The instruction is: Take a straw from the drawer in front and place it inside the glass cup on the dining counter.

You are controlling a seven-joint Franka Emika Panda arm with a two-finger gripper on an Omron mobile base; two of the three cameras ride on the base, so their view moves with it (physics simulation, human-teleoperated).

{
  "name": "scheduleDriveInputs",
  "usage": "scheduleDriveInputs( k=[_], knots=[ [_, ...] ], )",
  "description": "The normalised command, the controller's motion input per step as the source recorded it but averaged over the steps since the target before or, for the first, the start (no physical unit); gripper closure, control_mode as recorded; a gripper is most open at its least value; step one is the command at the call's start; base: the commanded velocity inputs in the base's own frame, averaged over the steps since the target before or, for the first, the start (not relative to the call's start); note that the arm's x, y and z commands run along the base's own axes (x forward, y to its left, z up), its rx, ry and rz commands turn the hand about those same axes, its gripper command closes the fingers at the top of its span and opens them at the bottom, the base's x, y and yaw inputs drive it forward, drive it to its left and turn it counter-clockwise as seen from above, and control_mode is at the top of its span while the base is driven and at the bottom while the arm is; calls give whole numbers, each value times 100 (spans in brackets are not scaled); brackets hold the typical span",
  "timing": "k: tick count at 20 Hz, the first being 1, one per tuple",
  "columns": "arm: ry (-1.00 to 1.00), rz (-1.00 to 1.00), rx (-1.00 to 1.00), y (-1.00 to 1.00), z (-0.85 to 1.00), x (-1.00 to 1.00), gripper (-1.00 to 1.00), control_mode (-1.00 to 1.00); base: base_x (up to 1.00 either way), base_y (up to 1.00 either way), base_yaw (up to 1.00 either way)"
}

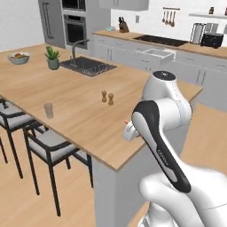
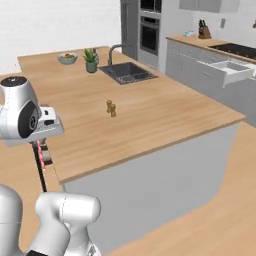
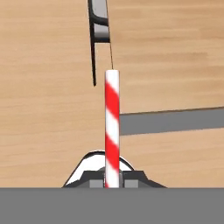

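- The gripper (image 3: 112,183) sits at the bottom centre of the hand view, its fingers closed tight on the straw (image 3: 112,131), which runs straight up the middle of that frame.
- In the right base view the straw (image 2: 39,150) hangs below the hand at the left edge, beside the near edge of the dining counter (image 2: 150,120).
- The glass cup (image 1: 48,110) stands on the counter at the left of the left base view, near the chairs (image 1: 48,146).
- Two wooden shakers (image 1: 107,97) stand near the centre.
- The drawer (image 1: 156,55) is open at the upper right.
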Motion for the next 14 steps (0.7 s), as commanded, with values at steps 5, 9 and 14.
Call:
scheduleDriveInputs(
  k=[5,9,14],
  knots=[
    [0,0,0,0,0,0,100,100,0,100,-49],
    [0,0,0,0,0,0,100,100,0,100,-51],
    [0,0,0,0,0,0,100,100,0,100,-52]
  ],
)
